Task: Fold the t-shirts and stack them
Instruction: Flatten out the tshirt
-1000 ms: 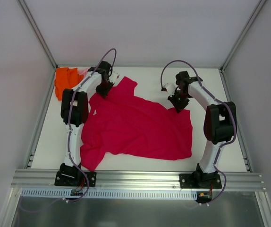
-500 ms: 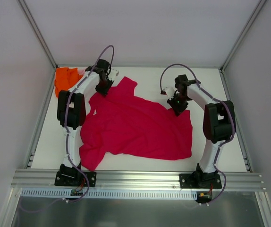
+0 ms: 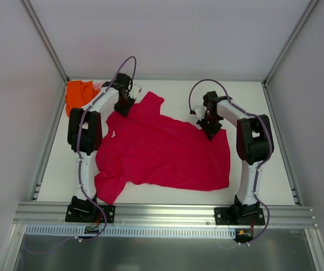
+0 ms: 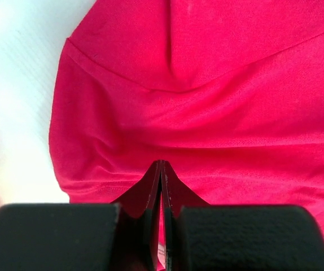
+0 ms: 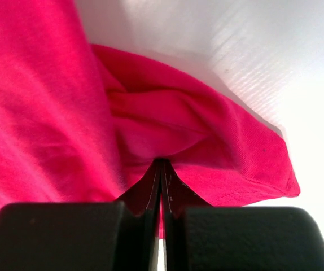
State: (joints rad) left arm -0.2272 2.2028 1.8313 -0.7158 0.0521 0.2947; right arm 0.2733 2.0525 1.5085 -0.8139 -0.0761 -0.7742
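Crimson t-shirt [image 3: 167, 155] lies spread mostly flat across the middle of the table [image 3: 173, 93], no fold in it yet. The left gripper [image 4: 161, 169] is closed tight on a pinch of cloth at its far-left shoulder, and the right gripper [image 5: 161, 166] is closed likewise on a bunched tuck at its far-right corner. Orange t-shirt [image 3: 77, 96] sits folded in the far-left corner with a sliver of pink t-shirt [image 3: 99, 84] beside it, so I judge the task partly done: folding and stacking the crimson one is left.
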